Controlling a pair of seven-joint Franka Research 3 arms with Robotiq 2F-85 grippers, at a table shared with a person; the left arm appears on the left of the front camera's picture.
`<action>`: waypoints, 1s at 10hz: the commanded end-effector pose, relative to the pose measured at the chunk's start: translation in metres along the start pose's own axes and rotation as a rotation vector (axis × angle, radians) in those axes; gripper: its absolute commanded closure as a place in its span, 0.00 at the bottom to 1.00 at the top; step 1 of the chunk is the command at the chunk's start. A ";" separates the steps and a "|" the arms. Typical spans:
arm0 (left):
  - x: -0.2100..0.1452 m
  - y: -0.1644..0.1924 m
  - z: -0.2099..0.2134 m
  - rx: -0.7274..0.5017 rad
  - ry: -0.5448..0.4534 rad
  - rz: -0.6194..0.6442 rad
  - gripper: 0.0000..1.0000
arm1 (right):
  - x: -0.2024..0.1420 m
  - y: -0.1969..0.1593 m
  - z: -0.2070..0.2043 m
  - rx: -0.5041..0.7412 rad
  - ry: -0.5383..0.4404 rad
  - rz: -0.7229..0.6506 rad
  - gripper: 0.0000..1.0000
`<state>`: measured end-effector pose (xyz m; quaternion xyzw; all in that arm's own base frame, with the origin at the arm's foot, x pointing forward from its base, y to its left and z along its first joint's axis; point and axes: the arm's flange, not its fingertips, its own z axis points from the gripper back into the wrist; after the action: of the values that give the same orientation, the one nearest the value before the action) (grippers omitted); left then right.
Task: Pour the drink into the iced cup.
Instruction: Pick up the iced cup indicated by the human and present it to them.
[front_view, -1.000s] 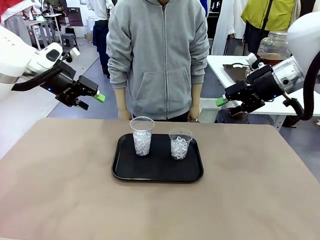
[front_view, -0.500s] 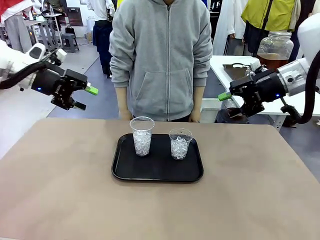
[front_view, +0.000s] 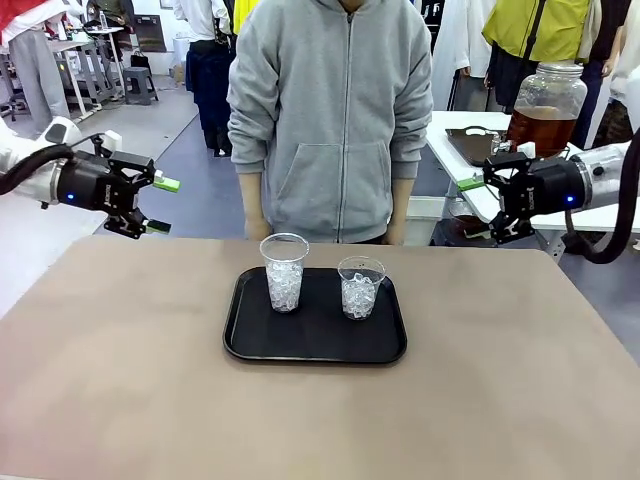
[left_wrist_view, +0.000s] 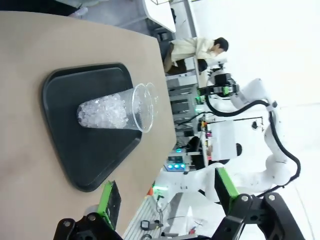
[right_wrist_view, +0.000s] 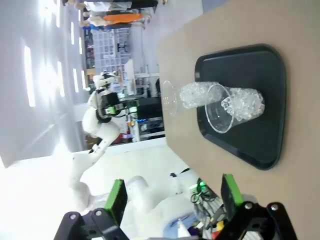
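The drink, amber-brown, is sitting in a big glass jar on a white side bench, just behind the right pincer and well apart from the cups. A taller cup and a shorter cup, both iced, are standing upright side by side on a black tray on the brown bench. A person in a grey hoodie is standing at its far edge. The right pincer and the left pincer are hovering wide open at either side, gripping nothing.
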<state>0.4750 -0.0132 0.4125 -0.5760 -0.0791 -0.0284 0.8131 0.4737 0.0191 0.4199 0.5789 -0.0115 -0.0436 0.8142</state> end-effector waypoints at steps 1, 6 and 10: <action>0.016 0.010 -0.001 -0.076 0.013 0.034 0.00 | 0.018 -0.008 0.000 0.081 0.022 -0.051 0.00; 0.018 0.018 -0.004 -0.163 0.013 0.047 0.00 | 0.029 -0.022 -0.008 0.142 0.038 -0.080 0.00; 0.017 0.020 -0.006 -0.140 0.011 0.068 0.00 | 0.024 -0.027 -0.009 0.108 0.034 -0.082 0.00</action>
<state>0.4954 -0.0124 0.3939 -0.6342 -0.0517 -0.0106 0.7714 0.4965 0.0172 0.3909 0.6247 0.0254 -0.0656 0.7777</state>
